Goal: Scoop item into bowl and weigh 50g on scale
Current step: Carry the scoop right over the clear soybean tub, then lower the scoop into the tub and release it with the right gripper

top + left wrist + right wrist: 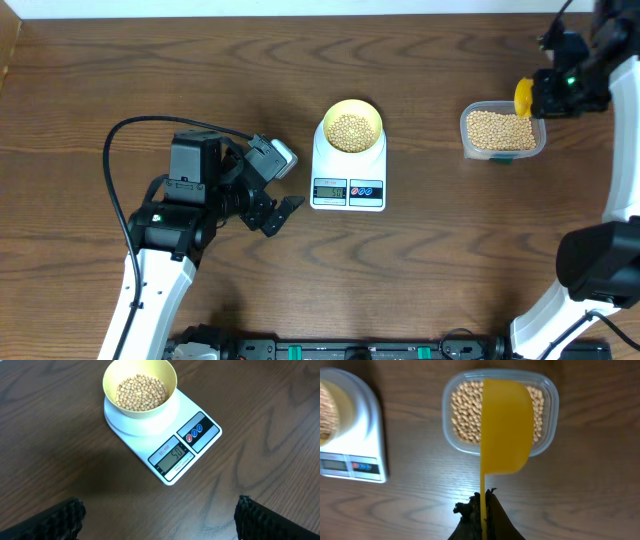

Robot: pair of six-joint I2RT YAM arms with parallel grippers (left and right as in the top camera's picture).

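The pale yellow bowl (351,128) holds tan beans (141,392) and sits on the white scale (348,180). The bowl (139,390) and the scale (172,442) also show in the left wrist view, where the display reads about 50. My left gripper (283,213) is open and empty, just left of the scale; its fingertips (160,515) are spread wide. My right gripper (483,502) is shut on the handle of the bright yellow scoop (504,425), held over the clear tub of beans (540,420). The scoop (523,96) hangs above the tub (502,133) at the right.
A black cable (110,150) loops left of the left arm. The right arm's base (600,265) stands at the bottom edge, right of centre. The table's far edge (300,18) runs along the top.
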